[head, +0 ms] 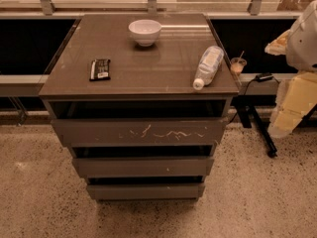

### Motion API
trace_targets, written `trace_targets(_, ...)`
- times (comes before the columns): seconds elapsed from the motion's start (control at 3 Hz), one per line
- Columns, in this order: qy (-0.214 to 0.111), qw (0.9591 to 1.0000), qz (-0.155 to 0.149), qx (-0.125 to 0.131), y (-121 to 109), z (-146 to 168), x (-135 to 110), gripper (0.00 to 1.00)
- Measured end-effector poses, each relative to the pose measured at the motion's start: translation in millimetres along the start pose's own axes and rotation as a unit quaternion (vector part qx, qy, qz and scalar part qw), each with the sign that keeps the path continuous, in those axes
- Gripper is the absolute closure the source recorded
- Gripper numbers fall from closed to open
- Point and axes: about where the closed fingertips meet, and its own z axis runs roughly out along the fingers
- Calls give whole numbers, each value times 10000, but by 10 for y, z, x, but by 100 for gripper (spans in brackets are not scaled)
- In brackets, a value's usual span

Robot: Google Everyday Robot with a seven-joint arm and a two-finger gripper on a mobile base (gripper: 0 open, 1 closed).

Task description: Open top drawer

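Observation:
The top drawer (141, 132) is the widest grey-brown front, just under the cabinet top, with pale whitish scratches across its middle and no handle. A dark gap runs between it and the top. Two narrower drawer fronts (143, 166) sit below it. My arm comes in at the right edge, white above and pale yellow below. My gripper (285, 124) hangs at its lower end, right of the cabinet and higher than the cabinet top, well apart from the drawer.
On the cabinet top (143, 58) stand a white bowl (145, 31), a dark snack bar (100, 69) and a lying plastic bottle (208, 66). A small cup (238, 65) and a black stand (257, 125) are to the right. Speckled floor lies in front.

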Motion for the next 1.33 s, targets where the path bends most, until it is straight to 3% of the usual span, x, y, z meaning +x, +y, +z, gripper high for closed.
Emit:
trace_targets(0.67,-130,9999,-60,-54,-14,182,64,0)
trace_targets(1.0,-621,9965,-144,-537,123,1152,407,0)
trace_targets(1.33,-657,9942,-489,-690,246,1822,625,0)
